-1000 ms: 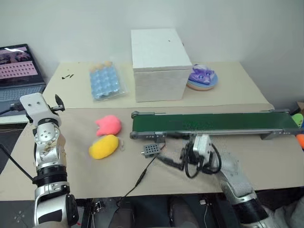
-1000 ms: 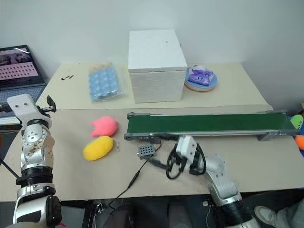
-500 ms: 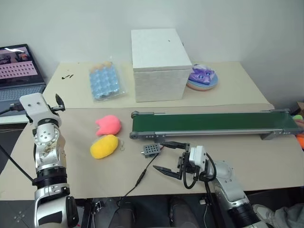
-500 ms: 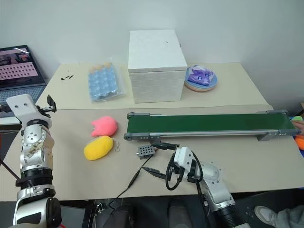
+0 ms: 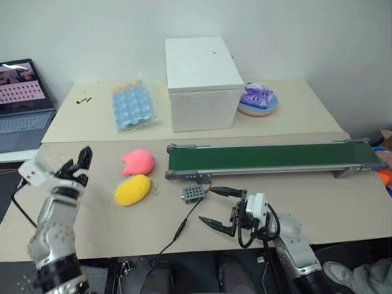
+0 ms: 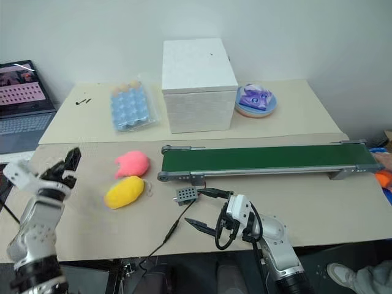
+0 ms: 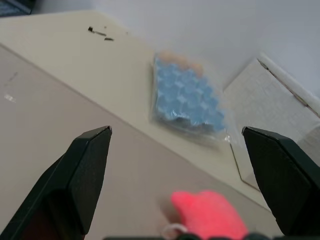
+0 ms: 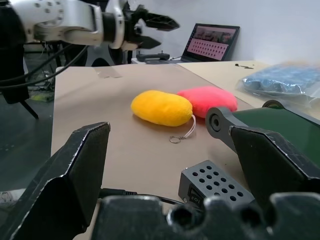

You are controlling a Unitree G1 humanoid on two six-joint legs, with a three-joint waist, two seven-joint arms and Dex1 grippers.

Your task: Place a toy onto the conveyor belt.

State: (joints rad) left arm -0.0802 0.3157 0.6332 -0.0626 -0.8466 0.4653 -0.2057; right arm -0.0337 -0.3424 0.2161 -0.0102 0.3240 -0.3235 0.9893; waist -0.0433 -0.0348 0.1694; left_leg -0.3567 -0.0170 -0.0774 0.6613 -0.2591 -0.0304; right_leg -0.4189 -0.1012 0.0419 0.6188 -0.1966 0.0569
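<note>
A: Since the earlier frame the left arm has come down and back from its upright pose at the table's left edge, and its wrist has rolled over; the right arm has barely shifted.

B: Where is the toy (image 5: 133,190)?

A: Lying on the table (image 5: 318,202), just left of the conveyor belt (image 5: 269,157) and clear of its near end roller. The pink plush (image 5: 138,162) sits right behind it, close enough that I cannot tell whether they touch.

B: Which way does it lie?

A: Its long axis runs diagonally, one end toward the robot's left and nearer the robot, the other toward the belt's end. A small keyring loop trails from the belt-side end. Nothing grips it.

B: And the left gripper (image 5: 78,163)?

A: Low over the table's left edge, pointing roughly level across the surface toward the back of the table, its 2 fingers spread wide and empty. It is well apart from the toy.

B: The right gripper (image 5: 219,206)?

A: In front of the belt, pointing left along the table, also splayed wide with nothing between its fingers. A small grey switch box (image 5: 192,193) with a black cable (image 5: 177,234) lies just beyond its fingertips.
</note>
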